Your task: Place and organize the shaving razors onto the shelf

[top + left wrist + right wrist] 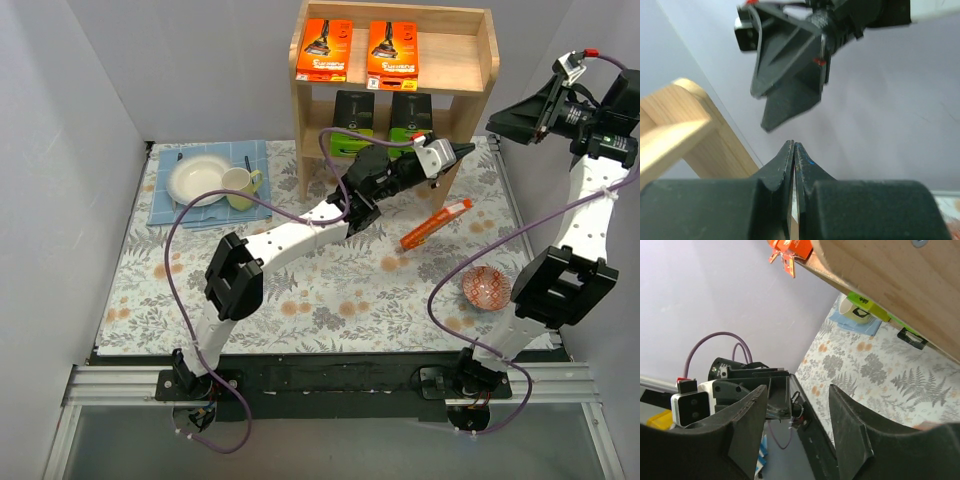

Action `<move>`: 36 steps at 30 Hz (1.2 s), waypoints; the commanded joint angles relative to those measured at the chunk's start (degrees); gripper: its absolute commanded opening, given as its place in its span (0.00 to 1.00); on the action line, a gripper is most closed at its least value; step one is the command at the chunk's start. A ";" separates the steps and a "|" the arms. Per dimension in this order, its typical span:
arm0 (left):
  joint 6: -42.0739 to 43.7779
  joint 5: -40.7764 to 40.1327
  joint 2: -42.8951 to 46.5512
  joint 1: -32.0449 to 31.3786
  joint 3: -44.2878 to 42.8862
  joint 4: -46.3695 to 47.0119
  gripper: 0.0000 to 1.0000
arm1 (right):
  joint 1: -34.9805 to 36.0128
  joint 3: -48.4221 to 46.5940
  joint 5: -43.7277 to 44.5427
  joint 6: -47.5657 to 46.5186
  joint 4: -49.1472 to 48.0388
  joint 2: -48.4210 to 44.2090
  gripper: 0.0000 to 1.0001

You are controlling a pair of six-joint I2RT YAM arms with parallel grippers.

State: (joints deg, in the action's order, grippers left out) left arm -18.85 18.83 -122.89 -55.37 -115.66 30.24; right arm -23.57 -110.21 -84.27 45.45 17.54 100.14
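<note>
The wooden shelf (pixel 395 70) stands at the back. Two orange razor packs (pixel 322 50) (pixel 394 50) lie on its top tier. Two green-and-black packs (pixel 352 112) (pixel 410 115) stand on the lower tier. A third orange pack (pixel 437 224) is tilted in the air above the table, right of the shelf's front. My left gripper (pixel 462 152) is shut and empty, above the table by the shelf's right leg; its fingertips (pixel 794 146) touch. My right gripper (pixel 505 120) is open and empty, raised high at the right (pixel 797 405). The shelf's side (pixel 890 280) fills the right wrist view's top right.
A blue cloth (pixel 165 205) at the back left holds a white plate (pixel 200 180) and a yellow mug (pixel 240 186). A red patterned bowl (pixel 486 288) sits at the front right near the right arm. Grey walls close in both sides.
</note>
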 commanded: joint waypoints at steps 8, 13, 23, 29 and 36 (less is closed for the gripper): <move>-4.61 11.67 35.51 -2.01 34.77 -18.51 0.52 | -5.87 40.31 -11.09 25.37 -74.54 -21.46 0.99; -2.60 10.35 42.20 -3.69 46.38 -23.47 0.73 | -6.31 50.43 -10.92 30.65 -90.70 -24.19 0.99; -5.85 6.48 36.59 -3.95 50.97 -17.59 0.87 | -7.28 12.36 8.74 2.07 -39.38 -24.99 0.99; -4.88 0.78 26.23 -4.30 48.42 -15.58 0.81 | -7.01 7.46 34.50 -25.65 -11.33 -36.32 0.99; -2.33 -6.96 11.99 -6.32 45.45 -5.37 0.71 | -5.17 9.93 48.84 -43.42 14.97 -38.17 0.99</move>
State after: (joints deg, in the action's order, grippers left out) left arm -23.00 17.78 -105.23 -60.25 -65.91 18.48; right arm -29.45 -105.41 -48.21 14.72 12.16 58.65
